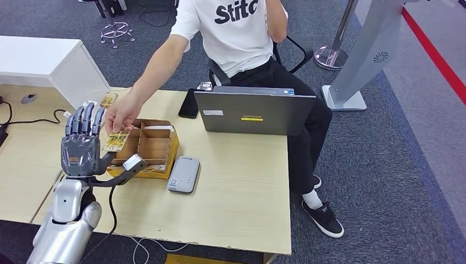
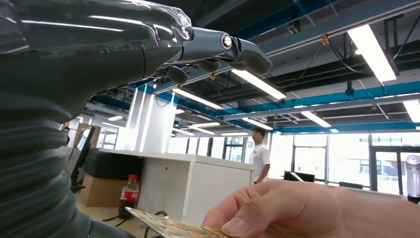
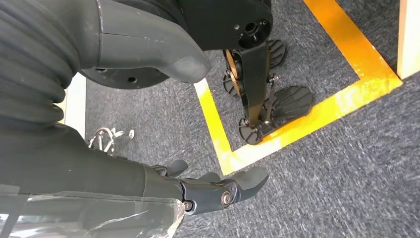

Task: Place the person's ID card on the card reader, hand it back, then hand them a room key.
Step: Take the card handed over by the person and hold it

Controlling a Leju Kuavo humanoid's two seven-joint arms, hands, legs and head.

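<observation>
Silver arm, grey robot hand — dark fingers, ribbed cover, black cable.

The ID card, yellowish and patterned, is pinched flat in the person's hand, tilted at eleven o'clock of the grey card reader.

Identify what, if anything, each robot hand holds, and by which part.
Neither holds anything: the left hand is raised with fingers apart, the card pinched at its edge by the person's hand; the right hand hangs empty.

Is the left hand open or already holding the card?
Open. The left hand is raised with fingers spread; the person's hand pinches the card beside it.
</observation>
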